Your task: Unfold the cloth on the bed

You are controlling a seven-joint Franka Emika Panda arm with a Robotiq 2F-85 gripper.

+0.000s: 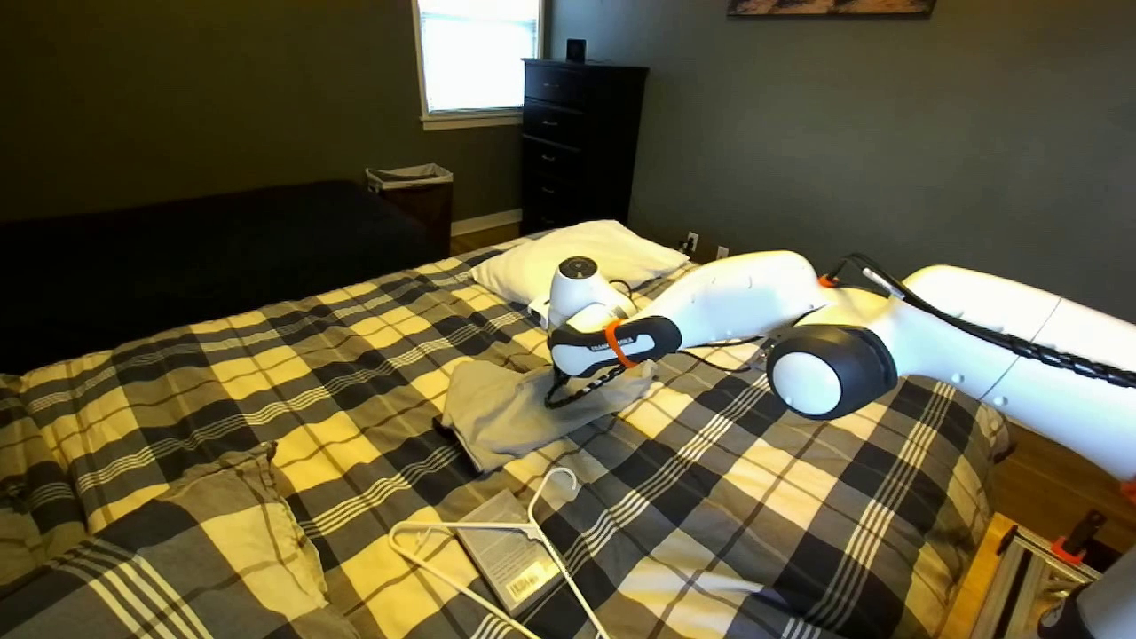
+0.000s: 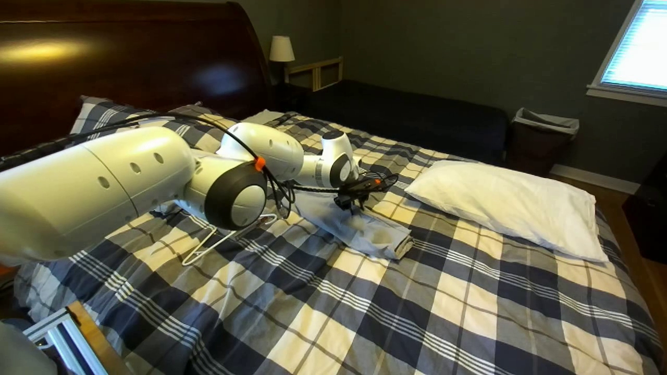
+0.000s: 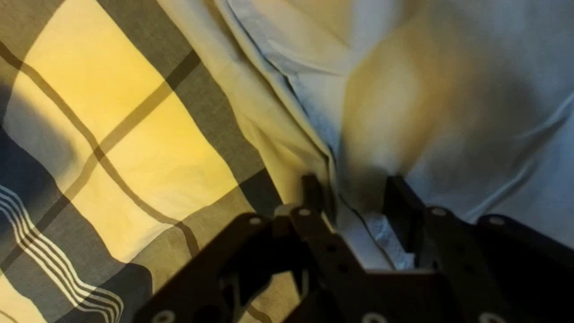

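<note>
Over a rumpled grey cloth (image 1: 497,415) on a plaid bed (image 1: 311,355), a white robot arm (image 1: 737,293) reaches out with its gripper (image 3: 354,193) pointing down; the fingers (image 3: 406,217) stand apart, with a creased edge of the cloth showing in the gap between them in the wrist view, though whether the tips touch it cannot be told; in both exterior views the cloth lies near the middle of the bed, between a white pillow (image 2: 508,203) and a white hanger (image 1: 532,526), with layers folded together at one end; the hanger rests across a flat, barcoded grey item (image 1: 504,559) of unclear kind; a plaid pillow (image 1: 231,532) sits on the same bed, well apart from the white one; black cabling (image 1: 1007,343) trails along the arm, and an orange band (image 1: 615,335) wraps around its far section in an exterior view; beyond the bed, a lined bin (image 2: 536,148) stands beside a low, dark-covered piece of furniture (image 2: 417,114); a tall dark dresser (image 1: 581,142) stands next to a bright window (image 1: 479,58) in an exterior view, a small black object (image 1: 576,51) on its top; in an exterior view, too, a white-shaded lamp (image 2: 282,49) shows past the end of a dark wooden headboard (image 2: 130,57), its surface glossy with reflected light
</note>
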